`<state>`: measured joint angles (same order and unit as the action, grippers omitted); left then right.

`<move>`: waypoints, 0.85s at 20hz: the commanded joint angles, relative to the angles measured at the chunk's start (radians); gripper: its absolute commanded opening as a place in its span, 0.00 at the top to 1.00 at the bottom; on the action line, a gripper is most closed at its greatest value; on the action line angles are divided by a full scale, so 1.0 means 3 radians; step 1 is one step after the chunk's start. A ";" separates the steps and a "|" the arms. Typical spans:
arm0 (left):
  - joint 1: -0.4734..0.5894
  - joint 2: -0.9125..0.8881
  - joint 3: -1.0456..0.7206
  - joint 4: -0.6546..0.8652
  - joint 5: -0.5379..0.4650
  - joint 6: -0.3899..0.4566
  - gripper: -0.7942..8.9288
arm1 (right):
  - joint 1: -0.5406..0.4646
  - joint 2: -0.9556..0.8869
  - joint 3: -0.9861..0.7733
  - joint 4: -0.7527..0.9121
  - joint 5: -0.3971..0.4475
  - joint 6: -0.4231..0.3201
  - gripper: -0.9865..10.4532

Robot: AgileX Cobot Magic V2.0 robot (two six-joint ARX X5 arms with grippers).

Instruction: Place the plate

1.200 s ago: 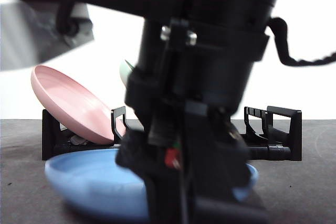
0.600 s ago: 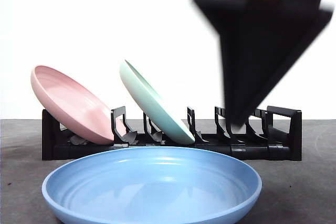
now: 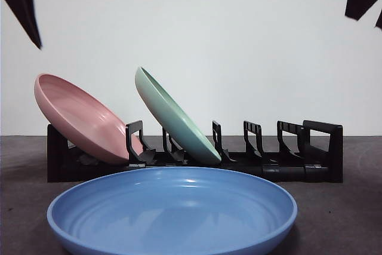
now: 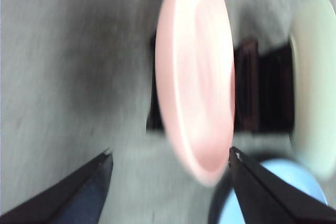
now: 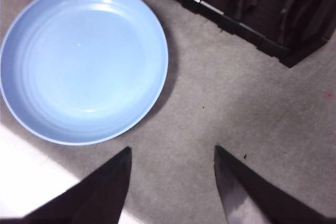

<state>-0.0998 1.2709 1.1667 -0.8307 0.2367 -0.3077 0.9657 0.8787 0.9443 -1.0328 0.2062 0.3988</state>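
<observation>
Blue plate [image 3: 172, 210] lies flat before the rack [image 3: 310, 159]; both grippers high, jaws apart (empty) — next, grasp the pink plate's rim.

Front cam sat low at table height, close, facing the blue plate [image 3: 172, 207] w/ the black rack [image 3: 310, 159] behind. Right wrist cam looked straight down; left wrist cam hung over the pink plate [image 4: 195, 72]. All three shared the blue plate.
</observation>
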 commanded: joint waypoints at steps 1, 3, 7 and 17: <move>-0.0005 0.0300 0.0221 0.0108 -0.0015 -0.0006 0.56 | 0.0014 0.0004 0.0062 0.0015 0.0013 0.0095 0.69; -0.0006 0.0544 0.0373 0.0161 -0.0015 0.0014 0.56 | 0.0014 0.0006 0.0062 0.0014 0.0013 0.0134 0.69; -0.0005 0.0875 0.0582 0.0200 -0.0015 0.0095 0.57 | 0.0014 0.0006 0.0062 0.0011 0.0013 0.0215 0.69; -0.0005 0.1061 0.0598 0.0195 -0.0018 0.0215 0.90 | 0.0015 0.0005 0.0062 0.0013 0.0013 0.0219 0.69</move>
<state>-0.0998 1.5780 1.3209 -0.7773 0.2352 -0.2615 0.9611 0.8730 0.9443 -1.0340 0.2085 0.4507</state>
